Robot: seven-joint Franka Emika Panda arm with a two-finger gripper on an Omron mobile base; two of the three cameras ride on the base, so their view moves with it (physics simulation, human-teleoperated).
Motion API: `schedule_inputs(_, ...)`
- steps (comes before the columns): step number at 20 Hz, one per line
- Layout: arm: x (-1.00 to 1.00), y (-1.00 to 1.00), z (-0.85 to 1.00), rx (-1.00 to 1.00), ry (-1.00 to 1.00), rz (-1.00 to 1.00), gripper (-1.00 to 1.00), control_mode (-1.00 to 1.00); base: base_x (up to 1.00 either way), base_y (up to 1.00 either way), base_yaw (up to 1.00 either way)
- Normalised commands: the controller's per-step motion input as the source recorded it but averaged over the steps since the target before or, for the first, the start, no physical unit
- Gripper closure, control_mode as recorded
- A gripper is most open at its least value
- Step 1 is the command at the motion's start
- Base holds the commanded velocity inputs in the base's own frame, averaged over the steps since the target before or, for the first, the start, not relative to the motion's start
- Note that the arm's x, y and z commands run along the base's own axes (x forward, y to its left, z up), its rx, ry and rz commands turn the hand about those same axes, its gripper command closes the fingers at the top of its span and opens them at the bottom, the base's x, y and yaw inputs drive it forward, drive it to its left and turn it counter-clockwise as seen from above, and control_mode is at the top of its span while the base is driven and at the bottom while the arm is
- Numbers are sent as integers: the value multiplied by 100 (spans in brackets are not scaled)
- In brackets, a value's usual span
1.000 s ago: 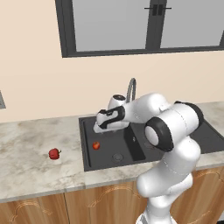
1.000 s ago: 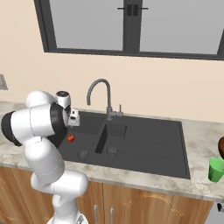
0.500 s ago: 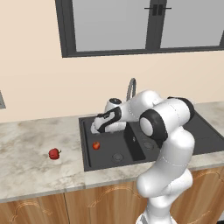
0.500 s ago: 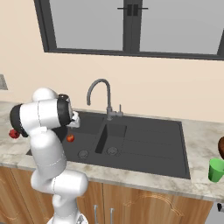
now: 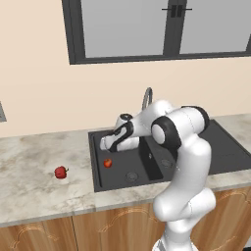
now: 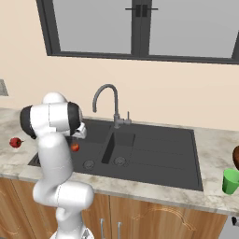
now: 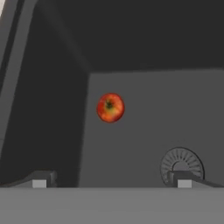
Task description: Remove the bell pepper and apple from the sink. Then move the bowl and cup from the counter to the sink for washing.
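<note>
In the right base view the bowl (image 6: 236, 158) is cut by the frame edge, just beyond the cup (image 6: 230, 181). The arm does not cover the apple (image 6: 74, 147) in the sink (image 6: 154, 154).

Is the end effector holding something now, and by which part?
Nothing is held. The end effector is open above the apple, which lies free in the sink.

The apple (image 7: 110, 107) lies in the large basin of the sink (image 5: 225, 147), ahead of the wide-apart jaws and between them, near the basin's wall. The drain (image 7: 181, 165) lies by the right jaw. The bell pepper (image 5: 61, 172) lies on the table (image 5: 34, 191), well apart from the jaws, beyond the sink's rim.
</note>
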Motion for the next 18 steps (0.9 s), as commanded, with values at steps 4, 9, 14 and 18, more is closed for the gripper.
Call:
schedule_inputs(4,23,3,-23,0,0,-9,-100,-100,0,0,0)
schedule_inputs(9,15,5,-23,0,0,-8,-100,-100,0,0,0)
schedule_inputs(14,10,5,-19,1,0,-6,-100,-100,0,0,0)
schedule_inputs(18,12,8,-12,4,0,-4,-100,-100,0,0,0)
